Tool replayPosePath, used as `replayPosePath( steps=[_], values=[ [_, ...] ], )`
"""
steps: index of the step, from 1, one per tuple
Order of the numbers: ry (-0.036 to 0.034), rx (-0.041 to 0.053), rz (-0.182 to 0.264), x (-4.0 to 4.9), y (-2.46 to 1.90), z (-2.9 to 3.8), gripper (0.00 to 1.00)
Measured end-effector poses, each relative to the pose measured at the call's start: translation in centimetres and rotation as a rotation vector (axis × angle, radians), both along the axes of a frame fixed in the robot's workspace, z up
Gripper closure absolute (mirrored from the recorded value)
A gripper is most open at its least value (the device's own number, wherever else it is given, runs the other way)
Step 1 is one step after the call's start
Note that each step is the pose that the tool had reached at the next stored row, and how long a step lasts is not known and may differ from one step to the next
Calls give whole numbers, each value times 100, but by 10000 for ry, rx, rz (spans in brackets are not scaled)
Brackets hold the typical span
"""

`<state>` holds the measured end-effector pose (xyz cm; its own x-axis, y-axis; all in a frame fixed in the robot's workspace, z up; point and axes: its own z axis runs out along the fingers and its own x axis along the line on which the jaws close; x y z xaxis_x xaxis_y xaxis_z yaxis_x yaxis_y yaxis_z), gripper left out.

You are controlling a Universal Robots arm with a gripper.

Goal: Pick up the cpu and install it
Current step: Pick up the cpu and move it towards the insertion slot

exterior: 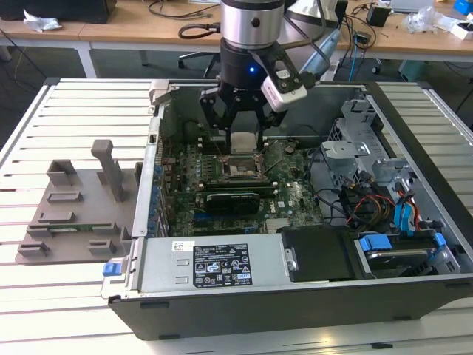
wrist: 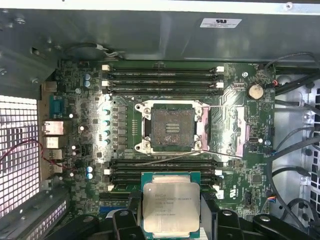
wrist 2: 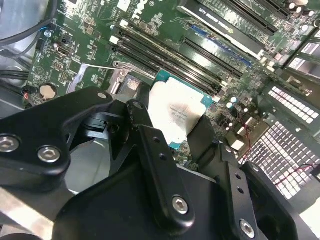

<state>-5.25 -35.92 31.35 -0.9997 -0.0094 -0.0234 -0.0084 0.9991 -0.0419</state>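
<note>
Worktop is a pale slatted bench (exterior: 74, 103), slats running across the exterior view. Behind it is a row of wooden desks (exterior: 126, 33) on white legs (exterior: 87, 61), with black cables (exterior: 194, 31) and crumpled white paper (exterior: 38, 21) on top. Dark floor (exterior: 37, 66) underneath. Lighting even and soft.

Inside a robotics lab: an industrial robot arm (exterior: 251, 37) hangs over an opened desktop computer case (exterior: 222, 310), its gripper (exterior: 242, 133) clasping the cpu (exterior: 242, 142) above the bare motherboard (exterior: 288, 196). The case sits on a white slatted worktable (exterior: 66, 296) beside a grey moulded parts tray (exterior: 81, 214). Behind them, long wooden desks (exterior: 133, 33) carry loose cables (exterior: 194, 31) and scattered electronics.
</note>
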Motion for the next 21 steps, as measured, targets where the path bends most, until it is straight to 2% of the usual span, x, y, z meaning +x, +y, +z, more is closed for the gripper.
replayPosePath(
  steps=[7, 10, 13, 14, 17, 21],
  values=[
    [0, -1, 0, 43, 9, -91, 45],
    [-1, 0, -2, 67, 35, -126, 45],
    [0, -1, 1, 69, 76, -159, 45],
    [0, 1, 0, 69, 127, -185, 45],
    [0, 0, 0, 75, 215, -222, 45],
    [-1, 2, 0, 91, 257, -249, 45]
  ],
)
